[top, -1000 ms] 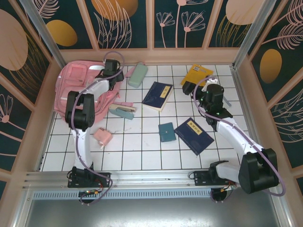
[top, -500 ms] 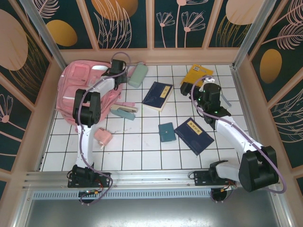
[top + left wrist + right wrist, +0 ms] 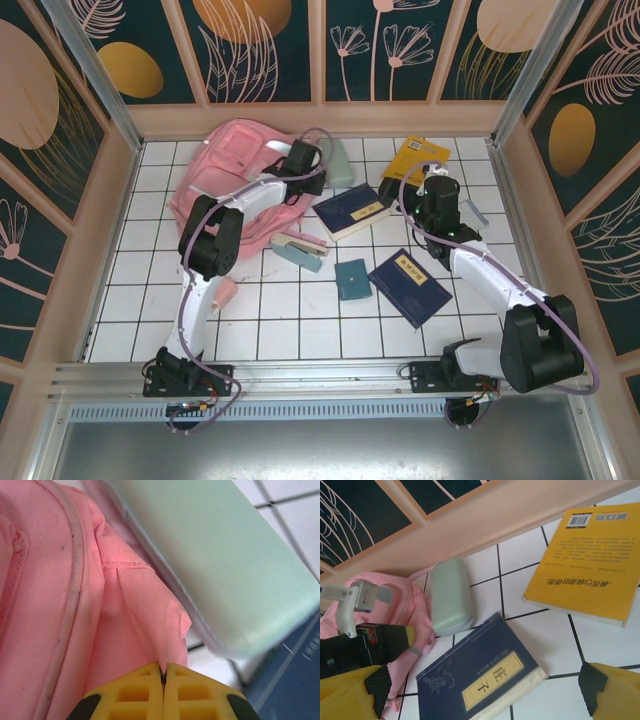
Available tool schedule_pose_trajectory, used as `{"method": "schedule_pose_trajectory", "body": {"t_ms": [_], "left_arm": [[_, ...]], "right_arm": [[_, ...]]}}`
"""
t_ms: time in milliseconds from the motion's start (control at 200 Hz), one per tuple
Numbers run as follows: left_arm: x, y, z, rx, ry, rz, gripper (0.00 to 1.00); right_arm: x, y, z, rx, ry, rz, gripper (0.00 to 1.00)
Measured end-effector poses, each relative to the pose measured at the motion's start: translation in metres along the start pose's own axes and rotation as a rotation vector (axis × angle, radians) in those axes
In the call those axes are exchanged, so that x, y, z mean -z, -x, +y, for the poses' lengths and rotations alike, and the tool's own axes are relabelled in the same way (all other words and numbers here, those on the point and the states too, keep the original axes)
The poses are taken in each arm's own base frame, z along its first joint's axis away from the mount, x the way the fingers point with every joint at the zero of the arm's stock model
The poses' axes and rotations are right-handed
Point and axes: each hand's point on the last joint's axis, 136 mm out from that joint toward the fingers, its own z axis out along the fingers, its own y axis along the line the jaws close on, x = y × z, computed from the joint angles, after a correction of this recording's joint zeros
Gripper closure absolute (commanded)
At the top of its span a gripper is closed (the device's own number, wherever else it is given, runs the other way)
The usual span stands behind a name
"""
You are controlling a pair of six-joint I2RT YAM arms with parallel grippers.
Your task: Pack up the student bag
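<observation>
Your student bag [image 3: 235, 180] lies flat on the table near the far edge, left of centre. Your left gripper [image 3: 163, 672] is pinched together on a fold of its pink fabric, just beside a mint-green case [image 3: 225, 565]. Your right gripper [image 3: 485, 692] hangs wide apart, holding nothing, over a navy book [image 3: 480, 680]. A yellow book [image 3: 590, 575] lies nearer the far-right corner.

The top external camera looks steeply down from behind the 2 arm bases [image 3: 185, 375] over the whole tiled table [image 3: 300, 315], the left wrist camera sits very close to the student bag [image 3: 50, 605] and pale green case [image 3: 215, 565], which the right wrist camera sees from farther off.
</observation>
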Motion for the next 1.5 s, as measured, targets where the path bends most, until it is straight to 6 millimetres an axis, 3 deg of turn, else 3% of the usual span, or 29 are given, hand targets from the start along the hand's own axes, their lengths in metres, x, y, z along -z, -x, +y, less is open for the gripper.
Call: {"method": "schedule_pose_trajectory", "body": {"t_ms": [80,195,290,385,550,620,715,921,1046,1301,1501], "left_arm": [[0.004,-0.006,-0.023,-0.038,-0.048,0.011,1.0],[0.016,-0.016,-0.038,-0.056,-0.08,0.028,0.66],[0.036,-0.016,-0.037,-0.051,-0.071,0.022,0.53],[0.068,-0.003,-0.029,-0.024,-0.037,-0.023,0.56],[0.135,0.008,-0.01,0.066,0.026,-0.122,0.6],[0.156,-0.005,-0.001,0.114,0.046,-0.137,0.62],[0.171,-0.042,0.014,0.181,0.081,-0.104,0.63],[0.177,-0.136,0.039,0.313,0.14,0.034,0.65],[0.181,-0.17,0.05,0.369,0.175,0.078,0.67],[0.177,-0.185,0.069,0.385,0.274,0.084,0.76],[0.17,-0.184,0.105,0.374,0.374,0.085,0.76]], "right_arm": [[-0.002,-0.003,-0.001,-0.003,-0.003,0.008,0.01],[-0.008,-0.011,-0.001,0.0,-0.002,0.037,0.01],[-0.017,-0.02,0.003,0.005,0.004,0.072,0.01],[-0.027,-0.028,0.015,0.013,0.03,0.109,0.02],[-0.053,-0.05,0.046,0.007,0.115,0.208,0.27],[-0.067,-0.062,0.056,-0.009,0.145,0.259,0.3],[-0.087,-0.081,0.07,-0.026,0.175,0.329,0.3],[-0.109,-0.131,0.102,-0.048,0.231,0.465,0.39],[-0.119,-0.155,0.111,-0.081,0.248,0.534,0.4],[-0.131,-0.185,0.118,-0.128,0.252,0.618,0.47],[-0.143,-0.196,0.131,-0.148,0.275,0.654,0.76]]}}
